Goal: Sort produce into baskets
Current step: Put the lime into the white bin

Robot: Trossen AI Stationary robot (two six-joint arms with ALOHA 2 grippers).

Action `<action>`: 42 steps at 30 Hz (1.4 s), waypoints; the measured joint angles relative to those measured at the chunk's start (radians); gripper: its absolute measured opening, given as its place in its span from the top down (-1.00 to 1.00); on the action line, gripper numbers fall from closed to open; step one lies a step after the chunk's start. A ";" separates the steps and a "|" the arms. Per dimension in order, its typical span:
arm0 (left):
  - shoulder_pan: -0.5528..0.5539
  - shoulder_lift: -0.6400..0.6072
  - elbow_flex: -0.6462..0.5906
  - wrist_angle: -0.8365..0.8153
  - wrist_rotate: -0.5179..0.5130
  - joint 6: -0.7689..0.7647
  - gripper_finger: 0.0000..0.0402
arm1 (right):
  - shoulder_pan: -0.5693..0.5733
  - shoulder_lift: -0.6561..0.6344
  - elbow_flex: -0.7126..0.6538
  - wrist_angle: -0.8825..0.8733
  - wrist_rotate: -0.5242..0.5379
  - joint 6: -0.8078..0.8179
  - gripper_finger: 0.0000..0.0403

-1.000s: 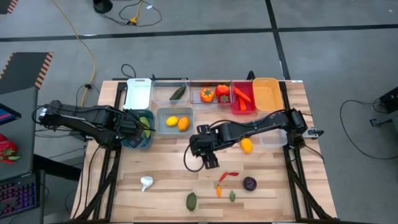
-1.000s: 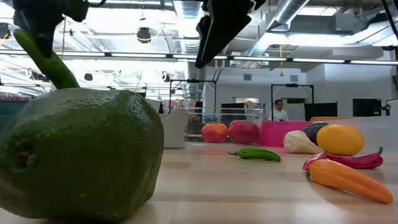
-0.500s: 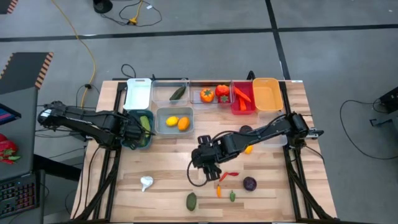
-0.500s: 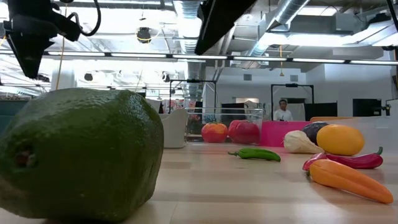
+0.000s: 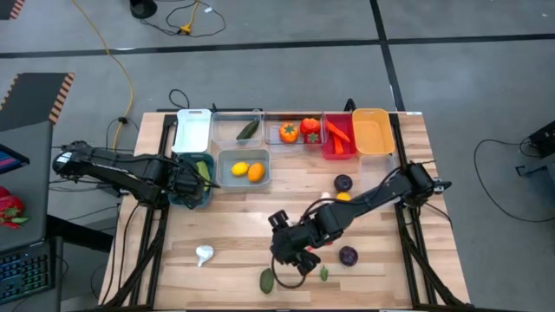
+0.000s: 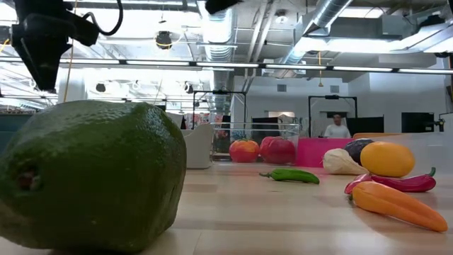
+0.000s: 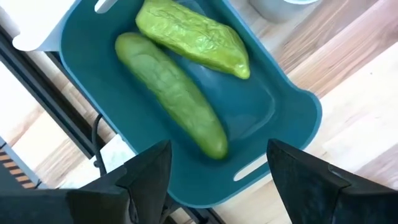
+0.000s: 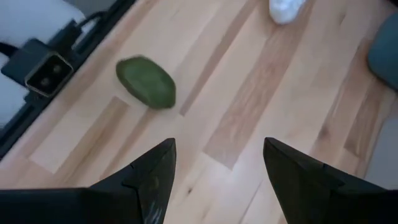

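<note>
The right arm point(image 5: 347, 215) hides the red chilli and carrot.

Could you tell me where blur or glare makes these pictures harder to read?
Low view: the green fruit looms large at the lens, and bright ceiling lights wash out the room behind. Right wrist view: motion blur softens the same green fruit and the table's planks. Left wrist view: sharp, two green vegetables in the teal tub.

Right gripper point(image 5: 290, 257) has been carried from mid-bench toward the near edge, now short of the green avocado point(image 5: 267, 280). A cucumber point(image 7: 171, 93) has been released by the left gripper point(image 5: 192, 179) into the teal basket point(image 7: 292, 109); jaws widened.
</note>
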 joint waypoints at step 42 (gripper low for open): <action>-0.306 0.276 0.157 0.832 0.126 -0.112 -0.25 | -0.190 -0.047 -0.001 -0.267 0.045 0.081 -0.35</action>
